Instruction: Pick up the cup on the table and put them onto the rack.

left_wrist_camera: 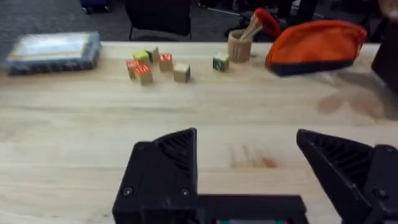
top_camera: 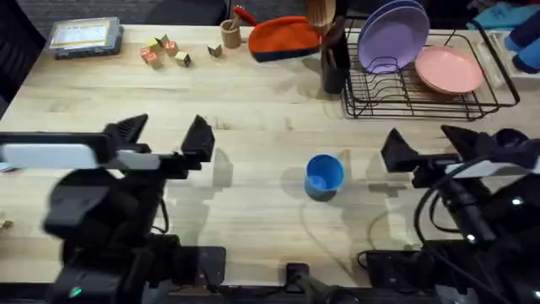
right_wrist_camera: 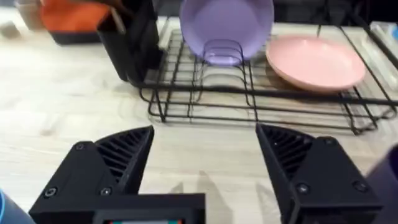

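From overhead I counted one blue cup standing upright on the table, low in the middle of the frame, between my two grippers and touching neither. The rack sat at the upper right with two plates in it: a purple plate upright in the slots and a pink plate leaning beside it. A black holder stood just left of the rack, an orange pouch left of that, then a small tan cup. I counted about six small blocks at the upper left, near a flat grey box.

The left gripper sat at the left with its fingers apart, nothing between them. The right gripper sat at the right, fingers also apart and empty.

The left wrist view gave me six blocks, plus sticks standing in the tan cup. The right wrist view showed the rack wires and slots close up, and at its lower right corner a dark purple edge I could not identify.
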`<control>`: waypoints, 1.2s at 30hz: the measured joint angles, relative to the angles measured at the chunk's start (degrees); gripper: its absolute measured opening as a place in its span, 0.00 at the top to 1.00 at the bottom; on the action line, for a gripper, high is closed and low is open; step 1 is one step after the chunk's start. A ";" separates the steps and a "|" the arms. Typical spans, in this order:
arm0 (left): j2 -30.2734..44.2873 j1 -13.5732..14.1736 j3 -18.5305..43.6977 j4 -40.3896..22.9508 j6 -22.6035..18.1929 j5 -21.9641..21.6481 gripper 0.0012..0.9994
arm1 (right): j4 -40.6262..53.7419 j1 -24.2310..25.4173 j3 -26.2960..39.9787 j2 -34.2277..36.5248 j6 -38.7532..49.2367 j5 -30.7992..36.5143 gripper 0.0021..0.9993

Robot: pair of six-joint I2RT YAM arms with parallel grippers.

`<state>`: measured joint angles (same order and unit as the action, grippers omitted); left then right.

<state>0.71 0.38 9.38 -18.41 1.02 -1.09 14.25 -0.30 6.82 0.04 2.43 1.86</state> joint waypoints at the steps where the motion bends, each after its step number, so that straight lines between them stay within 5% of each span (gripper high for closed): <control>1: 0.46 0.00 1.63 -0.85 -0.02 -0.07 0.01 | 2.02 0.00 1.51 0.25 0.16 0.40 0.00; 10: 13.67 0.02 19.96 -8.99 0.00 -0.23 0.01 | 12.93 0.00 22.29 11.59 0.89 1.85 0.00; 21: 34.36 0.01 44.00 -20.78 -0.02 -0.40 0.01 | 23.47 0.00 48.75 35.10 1.52 1.77 0.00; 23: 43.10 0.00 55.04 -29.03 -0.02 -0.40 0.01 | 29.67 0.00 60.38 45.40 1.90 0.11 0.00; 36: 49.31 0.02 60.05 -34.58 -0.02 -0.40 0.01 | 31.29 0.00 64.73 49.79 1.48 -1.49 0.00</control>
<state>50.03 0.40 69.43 -52.99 0.99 -1.50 45.54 -0.30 71.55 49.82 3.91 0.36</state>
